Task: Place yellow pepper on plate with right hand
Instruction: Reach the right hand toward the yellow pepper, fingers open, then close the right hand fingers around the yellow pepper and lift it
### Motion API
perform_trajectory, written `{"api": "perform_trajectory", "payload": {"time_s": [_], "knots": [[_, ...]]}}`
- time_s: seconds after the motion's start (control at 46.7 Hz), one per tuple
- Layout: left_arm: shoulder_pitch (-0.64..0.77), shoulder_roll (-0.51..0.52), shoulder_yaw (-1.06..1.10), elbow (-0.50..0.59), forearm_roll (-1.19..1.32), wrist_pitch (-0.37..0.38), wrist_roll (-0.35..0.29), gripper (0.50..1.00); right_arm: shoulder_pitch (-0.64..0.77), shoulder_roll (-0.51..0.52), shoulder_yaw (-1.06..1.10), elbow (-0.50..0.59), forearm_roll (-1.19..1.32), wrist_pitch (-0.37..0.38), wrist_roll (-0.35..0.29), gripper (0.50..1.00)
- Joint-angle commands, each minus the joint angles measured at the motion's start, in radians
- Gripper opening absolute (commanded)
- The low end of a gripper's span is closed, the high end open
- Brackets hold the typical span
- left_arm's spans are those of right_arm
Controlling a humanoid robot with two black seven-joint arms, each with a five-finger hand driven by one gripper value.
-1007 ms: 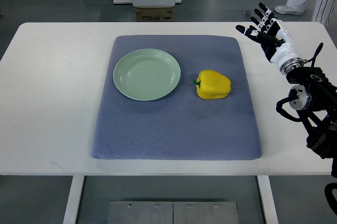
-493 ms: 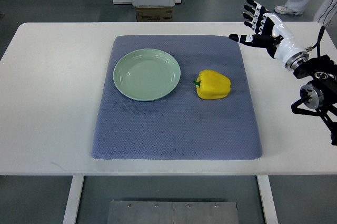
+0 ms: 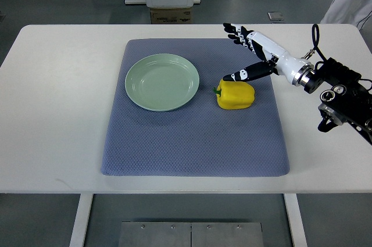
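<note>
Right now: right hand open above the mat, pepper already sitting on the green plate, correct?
Not quite. In the top view the yellow pepper is not on the green plate; it lies on the blue mat, to the right of the plate and apart from it. The rest holds: the right hand is open above the mat, fingers spread just over the pepper.
</note>
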Motion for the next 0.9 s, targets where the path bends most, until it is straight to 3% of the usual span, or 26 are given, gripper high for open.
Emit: {"api": "perform_trajectory", "payload": {"time_s": [0.0, 0.321, 0.879], "knots": [[0.000, 0.000, 0.000, -0.001, 0.000, 0.000, 0.000, 1.000, 0.019, 0.000, -0.057, -0.004, -0.016, -0.011, 0.021, 0.966], [0.000, 0.000, 0.000, 0.001, 0.000, 0.000, 0.000, 1.000, 0.101, -0.001, -0.342, -0.039, -0.021, -0.174, 0.100, 0.968], [0.000, 0.000, 0.000, -0.001, 0.000, 0.000, 0.000, 1.000, 0.096, 0.009, -0.448, -0.108, -0.021, -0.173, 0.100, 0.972]]}}
